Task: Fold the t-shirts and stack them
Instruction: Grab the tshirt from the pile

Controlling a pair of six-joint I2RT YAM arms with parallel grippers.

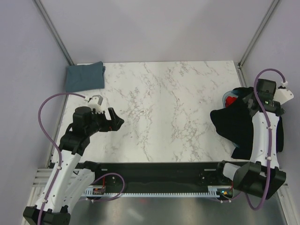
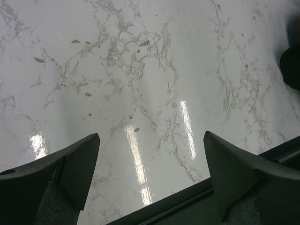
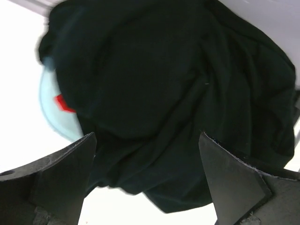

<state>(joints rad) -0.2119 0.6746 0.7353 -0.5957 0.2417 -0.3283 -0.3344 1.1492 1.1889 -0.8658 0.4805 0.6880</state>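
Observation:
A folded blue-grey t-shirt (image 1: pixel 85 76) lies at the far left corner of the marble table (image 1: pixel 164 103). A crumpled black t-shirt (image 1: pixel 236 125) lies in a heap at the right edge, over a light blue bin with a red garment in it. In the right wrist view the black t-shirt (image 3: pixel 173 93) fills the frame and the light blue bin (image 3: pixel 54 105) peeks out at left. My right gripper (image 3: pixel 147 183) is open just above the black heap. My left gripper (image 1: pixel 117 122) is open and empty over bare table at the left; it also shows in the left wrist view (image 2: pixel 150 176).
A black rail (image 1: pixel 154 169) runs along the table's near edge between the arm bases. Metal frame posts (image 1: pixel 56 35) stand at the far corners. Grey walls enclose the table.

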